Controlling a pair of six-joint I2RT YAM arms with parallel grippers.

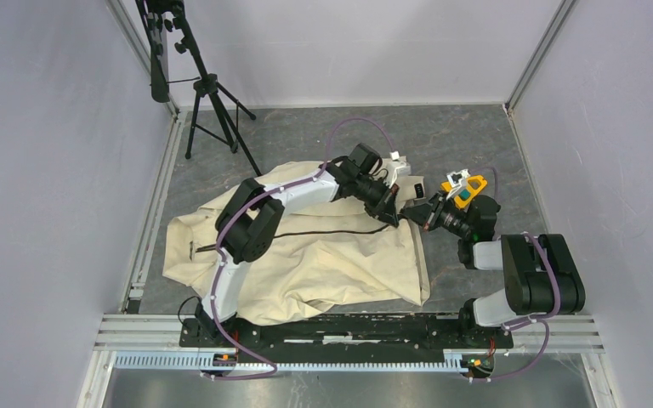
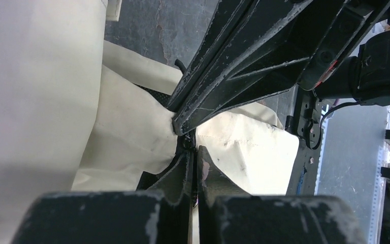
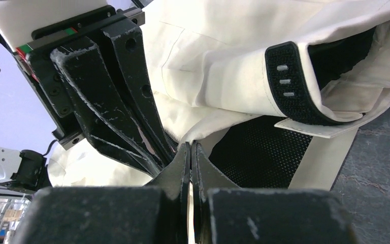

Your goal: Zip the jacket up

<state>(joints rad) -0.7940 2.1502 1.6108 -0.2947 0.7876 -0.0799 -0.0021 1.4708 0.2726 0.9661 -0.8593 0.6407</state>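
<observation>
Grey table (image 1: pixel 468 140) bears the jacket (image 1: pixel 323 263); left gripper (image 1: pixel 394 218) and right gripper (image 1: pixel 414 212) clench its right edge, tips close together.

The left arm (image 1: pixel 247 225) reaches forward and to the right with its elbow raised. The right arm (image 1: pixel 536 272) folds back toward the centre, so the left gripper (image 1: pixel 398 218) and right gripper (image 1: pixel 413 211) meet tip to tip. Both pairs of jaws are pressed closed, each apparently pinching an edge of the jacket (image 1: pixel 332 263).
</observation>
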